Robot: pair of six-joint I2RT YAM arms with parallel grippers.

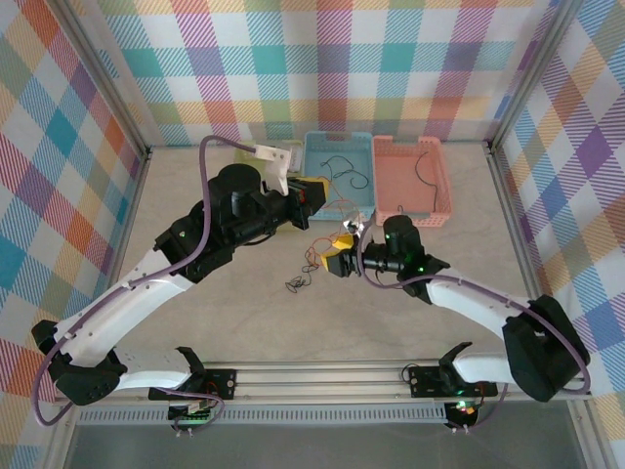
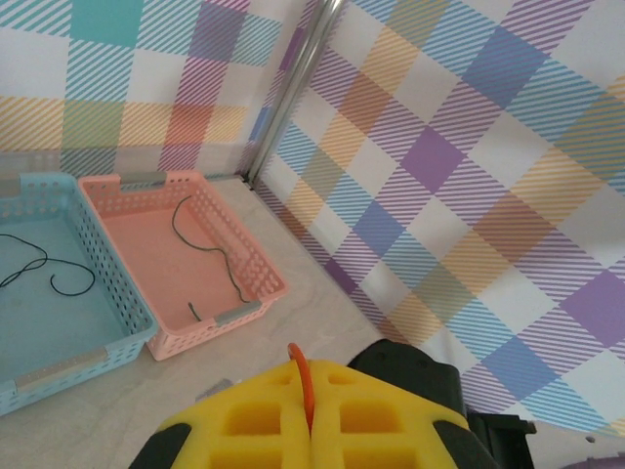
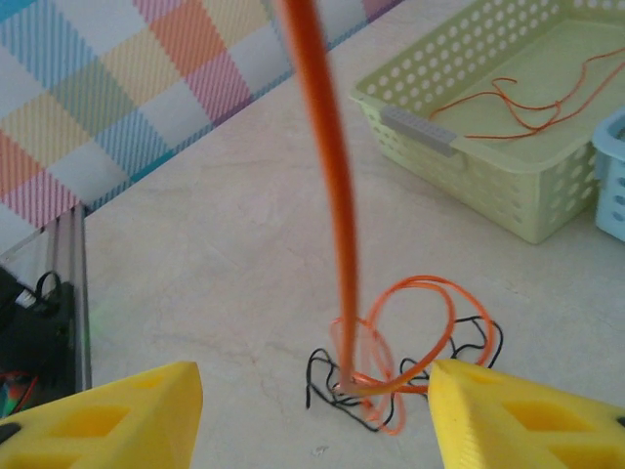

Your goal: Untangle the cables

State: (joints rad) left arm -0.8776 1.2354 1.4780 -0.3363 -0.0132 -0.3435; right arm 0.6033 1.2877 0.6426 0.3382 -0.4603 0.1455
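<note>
The left gripper (image 2: 312, 391), clamped on the orange cable (image 3: 337, 195) that climbs mid-frame in the right wrist view, should lift slowly while the right gripper (image 3: 312, 381), jaws apart, pins the tangle (image 3: 395, 381) at lower centre.

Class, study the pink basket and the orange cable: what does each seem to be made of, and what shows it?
Pink basket: probably moulded plastic, matt; even colour, regular rows of holes. Orange cable: likely plastic-sheathed wire, smooth, glossy; it curls in loose loops.
</note>
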